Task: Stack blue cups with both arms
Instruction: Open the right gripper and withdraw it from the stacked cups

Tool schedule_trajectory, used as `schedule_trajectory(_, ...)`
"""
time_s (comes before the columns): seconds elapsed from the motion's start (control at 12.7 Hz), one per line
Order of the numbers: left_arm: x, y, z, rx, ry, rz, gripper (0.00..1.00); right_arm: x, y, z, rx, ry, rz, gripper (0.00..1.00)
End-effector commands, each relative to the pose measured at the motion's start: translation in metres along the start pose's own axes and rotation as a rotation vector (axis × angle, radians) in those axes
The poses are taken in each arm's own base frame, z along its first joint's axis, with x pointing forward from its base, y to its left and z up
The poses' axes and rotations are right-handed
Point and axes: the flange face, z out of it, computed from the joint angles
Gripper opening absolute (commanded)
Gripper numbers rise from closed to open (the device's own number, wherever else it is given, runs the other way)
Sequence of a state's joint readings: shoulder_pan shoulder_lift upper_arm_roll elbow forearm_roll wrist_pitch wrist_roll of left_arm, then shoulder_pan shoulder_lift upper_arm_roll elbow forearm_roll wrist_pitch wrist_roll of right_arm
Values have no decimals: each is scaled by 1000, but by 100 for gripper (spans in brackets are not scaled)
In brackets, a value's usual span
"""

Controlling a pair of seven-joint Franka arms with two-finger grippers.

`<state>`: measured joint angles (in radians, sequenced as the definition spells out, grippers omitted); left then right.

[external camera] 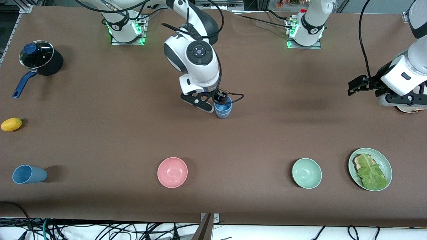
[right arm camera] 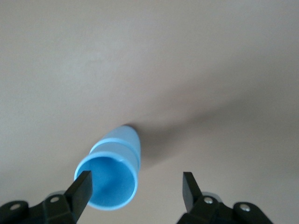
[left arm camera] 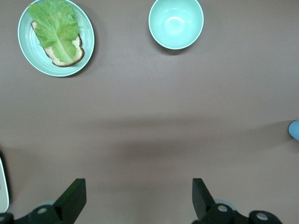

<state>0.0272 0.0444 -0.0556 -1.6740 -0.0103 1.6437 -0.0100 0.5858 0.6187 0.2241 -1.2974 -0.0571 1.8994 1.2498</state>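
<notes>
At right hand [right arm camera: 135, 191]: two stacked light blue cups [right arm camera: 112, 175], unheld.

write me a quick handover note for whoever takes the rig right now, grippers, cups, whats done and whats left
Right gripper: open, at the rim of the upright stacked light blue cups mid-table; one finger at the rim, not closed on it.
Left gripper: open, waiting over bare table at the left arm's end.
Grey-blue cup: lying on its side at the right arm's end, nearer the front camera, in line with the pink bowl and green bowl.
Done: two light blue cups stacked; the grey-blue cup is apart.
Left: grasp the grey-blue cup and stack it with the other two.
</notes>
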Motion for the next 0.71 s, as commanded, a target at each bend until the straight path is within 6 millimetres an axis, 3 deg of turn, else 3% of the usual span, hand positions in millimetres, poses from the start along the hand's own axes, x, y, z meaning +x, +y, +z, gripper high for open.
schedule_trajectory(0.0, -2, 0, -5, -18, -3, 18, 100, 33, 21, -30, -23, 7, -82, 99)
schedule_trajectory(0.16, -2, -1, -5, -18, -3, 18, 100, 61, 48, -47, -69, -9, -110, 100)
schedule_trajectory(0.4, -2, -1, -5, -18, -3, 16, 100, 116, 99, -88, -106, 32, -55, 100)
schedule_trajectory(0.63, -2, 0, -6, -18, -2, 18, 100, 163, 161, -131, -86, -35, -206, 100)
